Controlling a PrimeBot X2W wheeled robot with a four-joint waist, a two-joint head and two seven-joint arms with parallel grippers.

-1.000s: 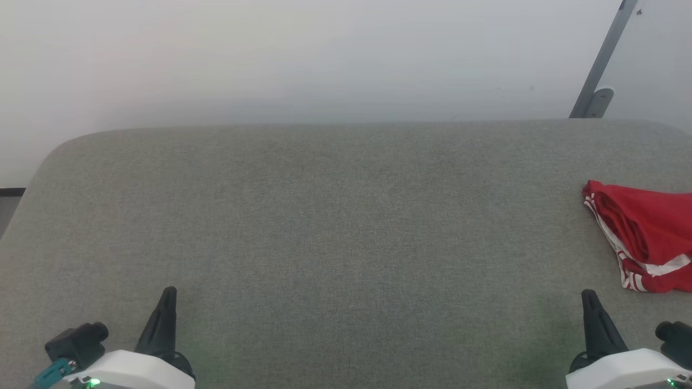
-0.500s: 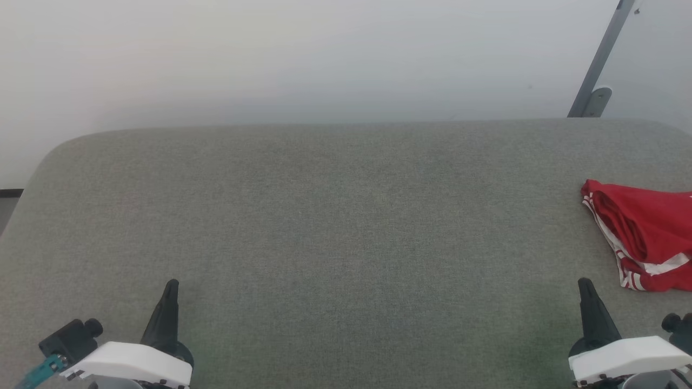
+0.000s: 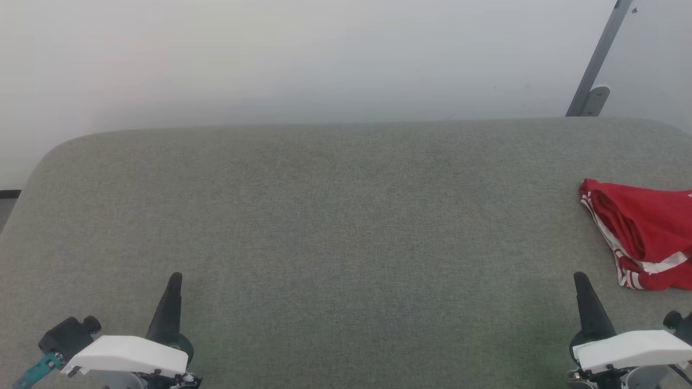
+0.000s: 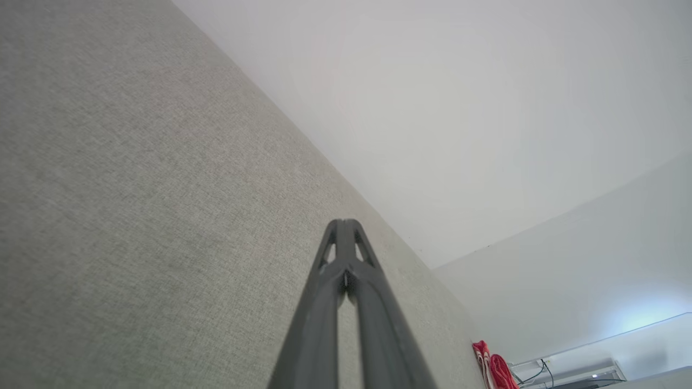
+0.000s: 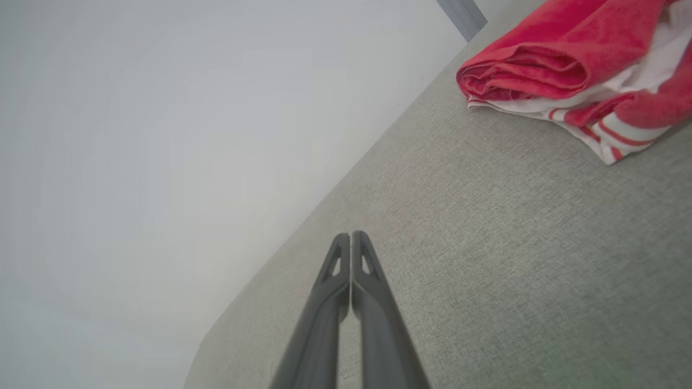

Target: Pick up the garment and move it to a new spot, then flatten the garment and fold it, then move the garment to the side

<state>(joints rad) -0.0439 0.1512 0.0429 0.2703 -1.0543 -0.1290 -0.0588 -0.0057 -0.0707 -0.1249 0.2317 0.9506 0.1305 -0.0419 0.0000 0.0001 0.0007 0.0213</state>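
garment (image 3: pixel 643 232): we find it bunched at the far right of the grey fabric surface (image 3: pixel 346 216), cut off by the head view's edge. starting from the left, our left gripper (image 3: pixel 174 278) shows at the lower left, its 2 dark fingers pressed together with nothing between them. grey cloth spans the middle. our right gripper (image 3: pixel 581 278) shows at the lower right, jaws likewise together and empty, near the garment but apart from it. its red folds show white striped trim. behind, a grey metal post (image 3: pixel 594 59) slants up by the pale wall (image 3: pixel 270 54).
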